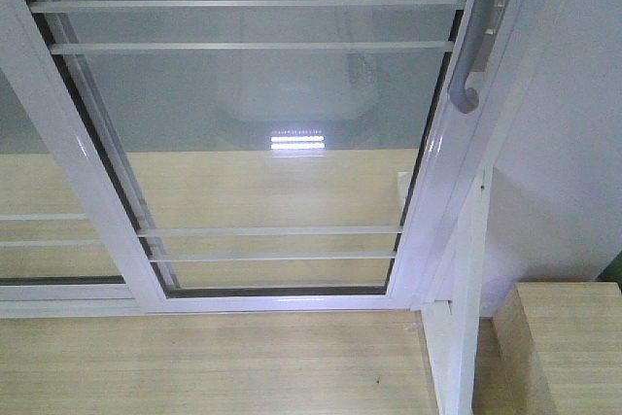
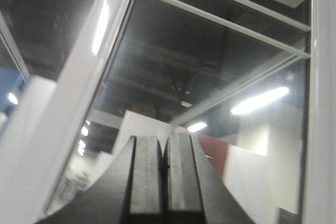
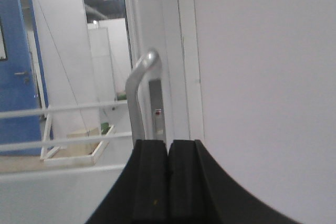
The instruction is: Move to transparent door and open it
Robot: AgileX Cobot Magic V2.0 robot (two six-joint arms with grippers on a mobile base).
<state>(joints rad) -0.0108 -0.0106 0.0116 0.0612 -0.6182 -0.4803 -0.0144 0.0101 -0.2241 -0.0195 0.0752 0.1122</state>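
The transparent door (image 1: 272, 143) fills the front view: a white-framed glass panel with thin white horizontal bars. Its curved grey pull handle (image 1: 468, 46) with lock plate sits on the right stile at the upper right. In the right wrist view the handle (image 3: 137, 98) stands just beyond and slightly left of my right gripper (image 3: 168, 142), which is shut and empty. My left gripper (image 2: 164, 139) is shut and empty, pointing up at the door's glass (image 2: 210, 77) and bars. Neither gripper shows in the front view.
A second white-framed glass panel (image 1: 39, 201) without a handle overlaps at the left. A white wall (image 1: 564, 143) and door jamb (image 1: 466, 269) stand right of the door. A light wooden box (image 1: 564, 347) sits at the lower right. The floor (image 1: 214, 366) is light wood.
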